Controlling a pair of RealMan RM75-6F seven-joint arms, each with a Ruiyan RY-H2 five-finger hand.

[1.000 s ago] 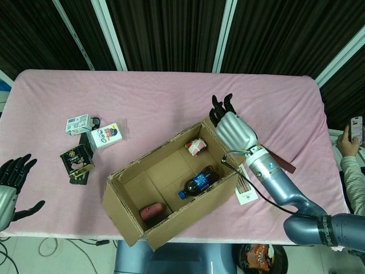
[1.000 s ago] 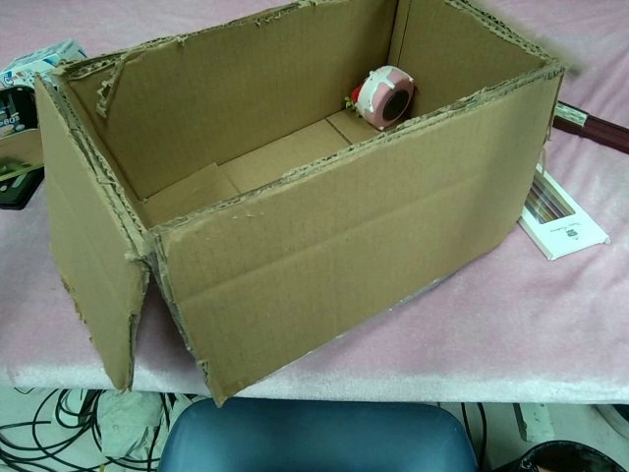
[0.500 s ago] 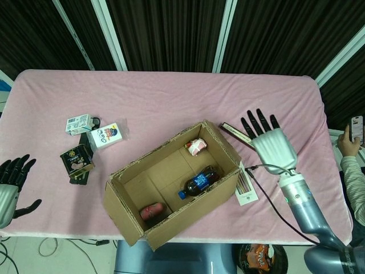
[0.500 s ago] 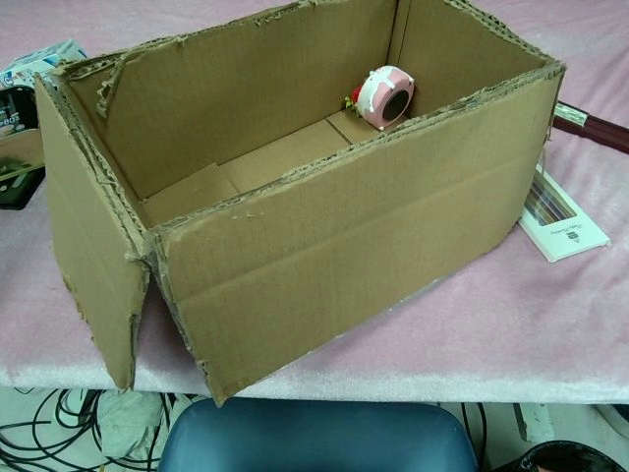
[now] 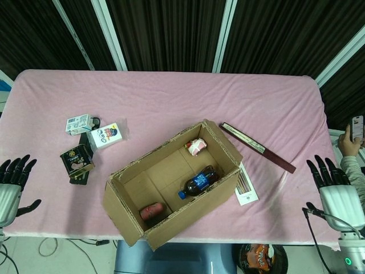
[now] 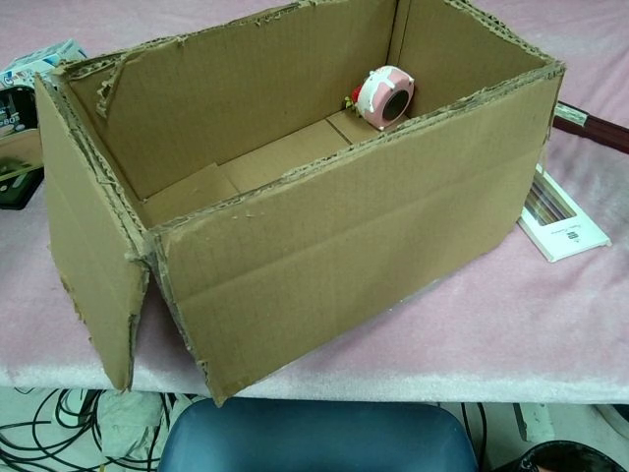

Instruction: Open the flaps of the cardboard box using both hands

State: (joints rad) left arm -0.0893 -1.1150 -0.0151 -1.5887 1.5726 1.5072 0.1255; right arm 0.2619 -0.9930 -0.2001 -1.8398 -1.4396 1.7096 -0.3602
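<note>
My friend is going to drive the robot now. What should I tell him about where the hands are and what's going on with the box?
Left hand: open, fingers apart, holds nothing, at the table's near left edge.
Right hand: open, holds nothing, at the near right edge, well away from the box.
Cardboard box: in the middle of the pink table, top open, walls upright. Inside lie a dark bottle, a pink round thing and a small reddish thing.
Done: the box stands open; no flap covers the top.
Left: nothing plain to see; check the loose side panel at the left end.
</note>
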